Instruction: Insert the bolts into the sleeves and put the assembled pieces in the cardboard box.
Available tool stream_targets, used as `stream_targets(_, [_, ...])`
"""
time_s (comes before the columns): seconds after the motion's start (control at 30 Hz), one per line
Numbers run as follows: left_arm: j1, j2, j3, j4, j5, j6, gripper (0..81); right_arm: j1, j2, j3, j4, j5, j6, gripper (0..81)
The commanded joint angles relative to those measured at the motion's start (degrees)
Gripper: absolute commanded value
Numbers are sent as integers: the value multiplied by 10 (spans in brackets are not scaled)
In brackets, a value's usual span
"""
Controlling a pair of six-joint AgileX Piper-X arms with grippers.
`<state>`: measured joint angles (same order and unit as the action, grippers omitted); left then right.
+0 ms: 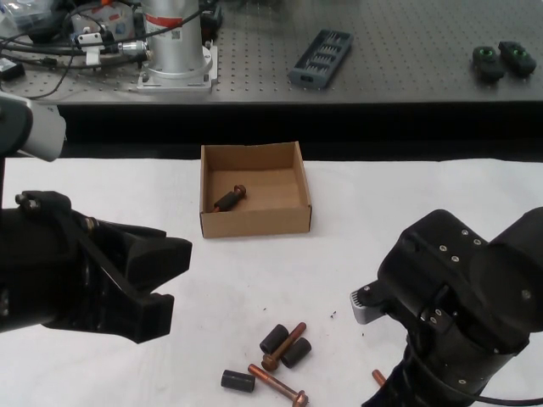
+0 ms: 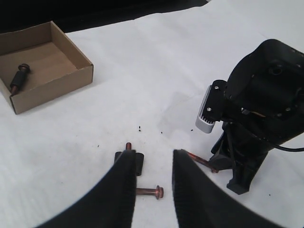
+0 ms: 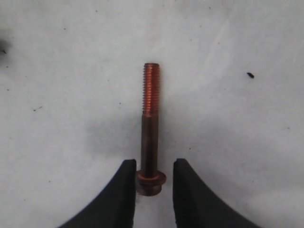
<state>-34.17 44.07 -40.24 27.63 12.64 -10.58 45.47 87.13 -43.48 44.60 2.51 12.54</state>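
Matte black left arm (image 1: 85,271), bulky black right arm (image 1: 475,288) with silver screws (image 1: 442,248), pale grey ribbed camera block (image 1: 366,305), thin cable (image 2: 289,149), curved black fingers (image 3: 116,202).

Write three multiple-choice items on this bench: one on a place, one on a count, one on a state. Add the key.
1. Where does the assembled piece lie?
A) in the cardboard box
B) beside the box
C) held in mid-air

2. How many loose black sleeves lie on the white cover?
A) one
B) three
C) five

3. How does the right end effector stand?
A) shut on a sleeve
B) open astride the head of a bolt
C) open over the box

Key:
1 A: it rests on the box floor.
2 B: three show in the high view.
3 B: its fingers flank the head, apart.
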Motion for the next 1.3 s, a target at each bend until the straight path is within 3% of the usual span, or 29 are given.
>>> stream_targets(0.0, [-3,-5,-2,-3,-5,7,201,-3,1,3,0,-11,5,204])
stream_targets(1.27, [-3,-5,-2,-3,-5,7,201,-3,34,13,-14,-25,7,204])
